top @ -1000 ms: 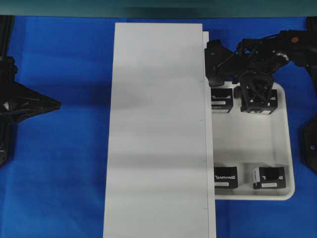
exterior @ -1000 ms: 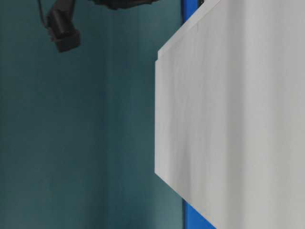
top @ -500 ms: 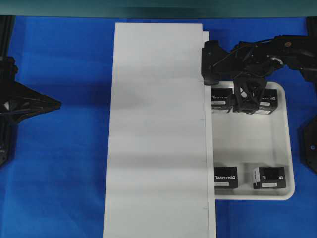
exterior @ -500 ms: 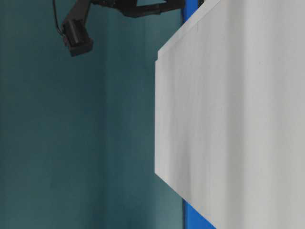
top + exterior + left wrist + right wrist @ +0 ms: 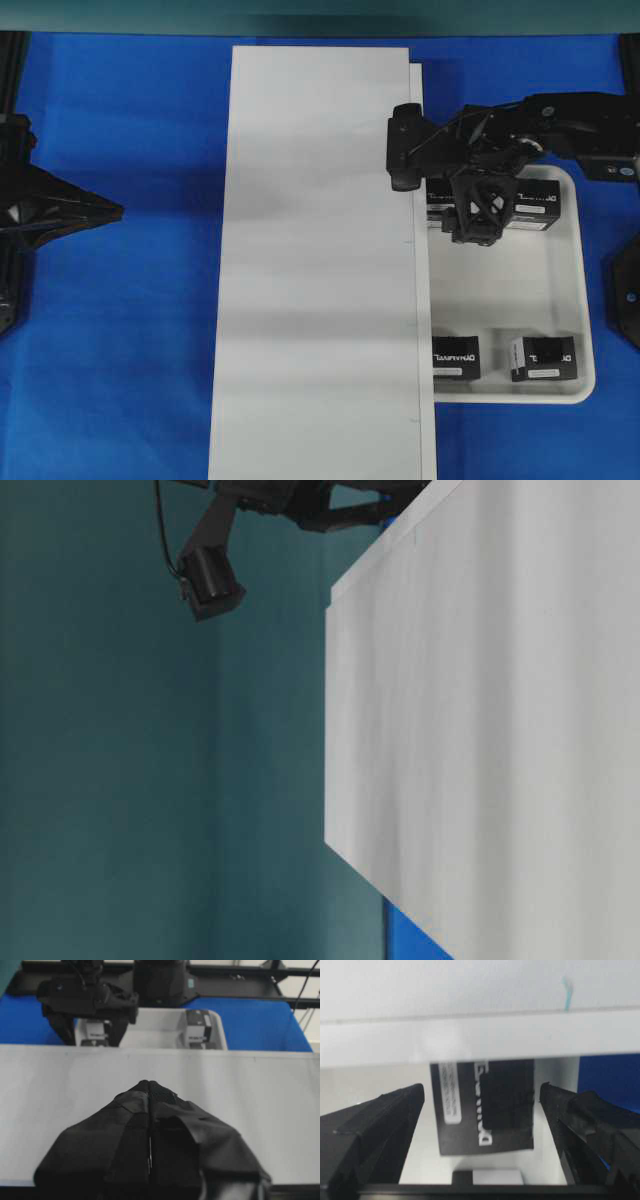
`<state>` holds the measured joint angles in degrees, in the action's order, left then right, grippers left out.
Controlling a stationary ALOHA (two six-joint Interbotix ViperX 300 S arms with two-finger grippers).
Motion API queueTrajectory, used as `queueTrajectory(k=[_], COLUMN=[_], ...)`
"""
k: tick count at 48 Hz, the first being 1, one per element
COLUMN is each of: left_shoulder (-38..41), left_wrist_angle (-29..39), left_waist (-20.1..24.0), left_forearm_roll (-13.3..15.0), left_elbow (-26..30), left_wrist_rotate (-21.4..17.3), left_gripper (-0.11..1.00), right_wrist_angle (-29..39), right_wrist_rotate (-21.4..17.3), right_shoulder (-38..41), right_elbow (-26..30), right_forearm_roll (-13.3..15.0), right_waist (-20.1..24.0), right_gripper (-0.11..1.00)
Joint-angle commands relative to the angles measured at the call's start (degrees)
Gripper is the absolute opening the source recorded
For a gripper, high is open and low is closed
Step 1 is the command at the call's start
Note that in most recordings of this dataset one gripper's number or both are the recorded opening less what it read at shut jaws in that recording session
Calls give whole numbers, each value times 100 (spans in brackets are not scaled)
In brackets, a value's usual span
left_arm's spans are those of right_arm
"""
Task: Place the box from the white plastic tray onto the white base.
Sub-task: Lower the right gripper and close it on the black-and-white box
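Overhead view: the right gripper (image 5: pixel 478 222) is held wide open over a small black cuboid box (image 5: pixel 447 198) in the glossy white rimmed tray (image 5: pixel 560 300). The left gripper (image 5: pixel 149 1091) is seen closed well left of the long flat white board (image 5: pixel 320 260).

overhead: straight down on my whole bench
table-level: low, hard against the white base (image 5: pixel 480 720)
wrists: near, facing across; both share its edge

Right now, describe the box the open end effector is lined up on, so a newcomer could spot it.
Find the glossy white rimmed tray right of the long white board. Four small black boxes sit inside; it is the far-row box nearest the board, framed by the right end effector.
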<state>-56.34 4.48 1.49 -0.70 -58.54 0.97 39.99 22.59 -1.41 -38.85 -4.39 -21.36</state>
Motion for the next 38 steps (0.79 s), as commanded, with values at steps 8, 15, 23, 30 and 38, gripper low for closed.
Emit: queueTrajectory(k=[8, 15, 23, 30, 38], left_shoulder=[35, 26, 26, 9, 9], left_wrist_angle=[-35, -35, -35, -18, -18], left_waist=[9, 9, 0, 0, 0], left_forearm_roll=[-18, -9, -18, -18, -18], left_elbow=[123, 105, 105, 105, 105], left_wrist_rotate=[9, 9, 9, 9, 9], left_gripper=[-7, -7, -7, -7, -7], right_wrist_angle=[-211, -255, -167, 334, 1283], right_wrist_rotate=[9, -9, -53, -202, -483], right_shoulder=[255, 264, 246, 70, -422], right_elbow=[26, 18, 0, 53, 360], right_forearm_roll=[-18, -18, -18, -26, -18], right_waist=[53, 53, 53, 62, 26], right_gripper=[99, 97, 75, 58, 58])
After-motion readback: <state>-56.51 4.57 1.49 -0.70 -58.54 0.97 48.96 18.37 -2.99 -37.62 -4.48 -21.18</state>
